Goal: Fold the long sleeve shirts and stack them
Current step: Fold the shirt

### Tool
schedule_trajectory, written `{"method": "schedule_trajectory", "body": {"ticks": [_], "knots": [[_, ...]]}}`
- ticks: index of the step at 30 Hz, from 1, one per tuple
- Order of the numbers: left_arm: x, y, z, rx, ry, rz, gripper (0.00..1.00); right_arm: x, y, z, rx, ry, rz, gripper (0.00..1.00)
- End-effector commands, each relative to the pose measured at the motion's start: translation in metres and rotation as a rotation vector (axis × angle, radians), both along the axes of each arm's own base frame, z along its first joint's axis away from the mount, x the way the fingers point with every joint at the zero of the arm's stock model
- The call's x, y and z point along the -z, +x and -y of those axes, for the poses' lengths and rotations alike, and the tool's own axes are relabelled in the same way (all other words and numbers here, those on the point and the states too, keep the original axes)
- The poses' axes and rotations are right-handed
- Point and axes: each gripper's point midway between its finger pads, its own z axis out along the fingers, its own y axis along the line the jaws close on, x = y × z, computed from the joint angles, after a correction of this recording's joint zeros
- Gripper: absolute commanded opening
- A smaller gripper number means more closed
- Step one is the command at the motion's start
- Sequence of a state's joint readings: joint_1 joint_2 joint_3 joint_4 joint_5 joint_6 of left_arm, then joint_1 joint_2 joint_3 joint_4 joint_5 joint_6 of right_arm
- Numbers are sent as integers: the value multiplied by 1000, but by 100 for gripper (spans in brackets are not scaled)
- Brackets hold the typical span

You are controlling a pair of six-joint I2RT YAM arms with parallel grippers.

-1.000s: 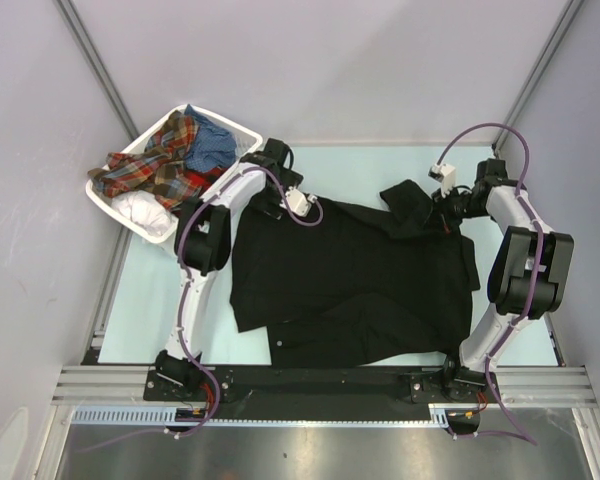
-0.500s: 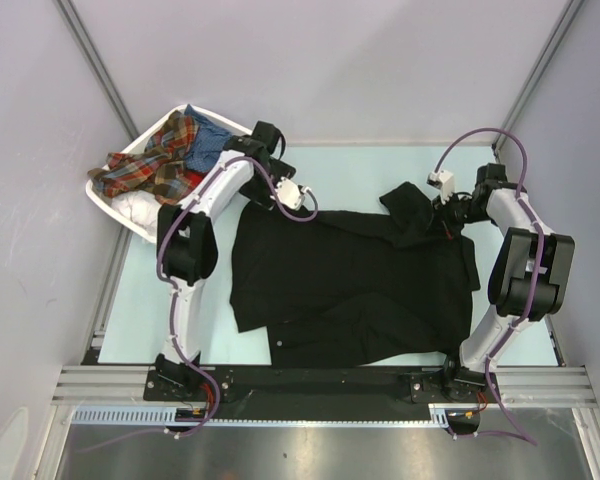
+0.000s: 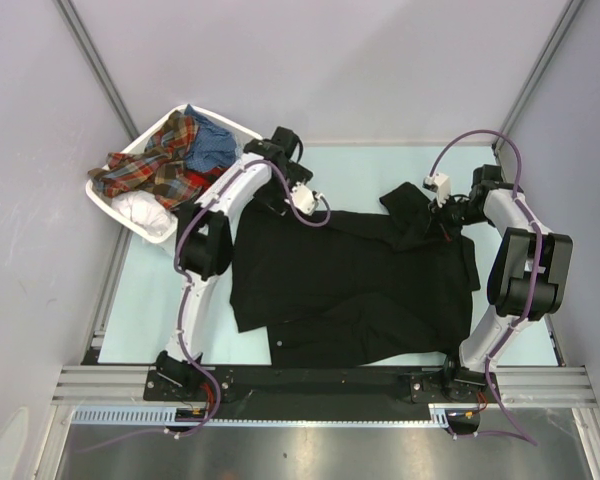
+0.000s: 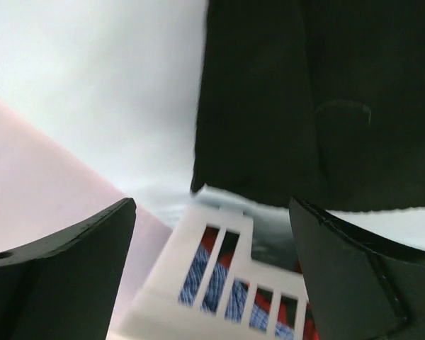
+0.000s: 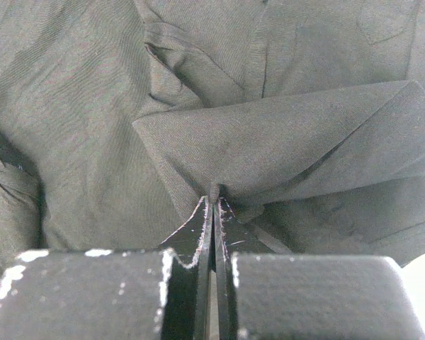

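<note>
A large black long sleeve shirt (image 3: 350, 285) lies spread over the middle of the table. My right gripper (image 3: 436, 214) is at its far right corner, shut on a pinched fold of the black cloth (image 5: 214, 193), with a sleeve flap (image 3: 408, 208) bunched beside it. My left gripper (image 3: 278, 200) hovers at the shirt's far left corner, jaws wide open and empty (image 4: 211, 205). In the left wrist view the shirt's hem (image 4: 283, 127) lies beyond the fingers. Plaid (image 3: 155, 168), blue (image 3: 212, 146) and white (image 3: 140, 208) shirts sit in the basket.
The white slatted basket (image 3: 108, 208) stands at the table's far left corner, close to my left arm; its wall (image 4: 198, 283) fills the space between the left fingers. Grey walls enclose the table on three sides.
My left arm swung out toward the basket and came back near the shirt's far left corner. The right gripper and its pinched cloth shifted only slightly.
</note>
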State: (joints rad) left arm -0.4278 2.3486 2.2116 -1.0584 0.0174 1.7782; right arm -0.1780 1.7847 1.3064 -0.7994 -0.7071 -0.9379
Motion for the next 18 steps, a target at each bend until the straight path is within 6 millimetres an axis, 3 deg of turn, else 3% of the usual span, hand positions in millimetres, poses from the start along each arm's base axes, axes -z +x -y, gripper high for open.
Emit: {"method": "schedule_trajectory", "body": {"ticks": [1,4,8,10,11,13,14,15,17,18], "knots": [[20,11,2,80,98,9,92,-10,4,0,-16,-9,36,0],[29,18,-3,83,141,17,80,-9,5,1,-13,-9,34,0],[22,12,-3,82,142,13,41,-10,5,1,-12,-5,37,0],[8,8,-5,72,130,25,29,-12,5,2,-8,-2,40,0],[-4,6,-7,66,125,43,28,-12,5,3,-4,2,39,0],[-8,-3,-12,49,129,34,25,-13,7,3,0,2,41,0],[-22,-6,-16,38,127,54,25,-14,6,3,2,6,39,0],[-15,-16,-21,31,143,25,23,-16,8,4,3,6,48,0],[-26,-26,-29,16,164,36,18,-20,10,5,9,8,56,0],[-16,-38,-35,2,185,4,16,-21,10,6,17,12,56,0]]}}
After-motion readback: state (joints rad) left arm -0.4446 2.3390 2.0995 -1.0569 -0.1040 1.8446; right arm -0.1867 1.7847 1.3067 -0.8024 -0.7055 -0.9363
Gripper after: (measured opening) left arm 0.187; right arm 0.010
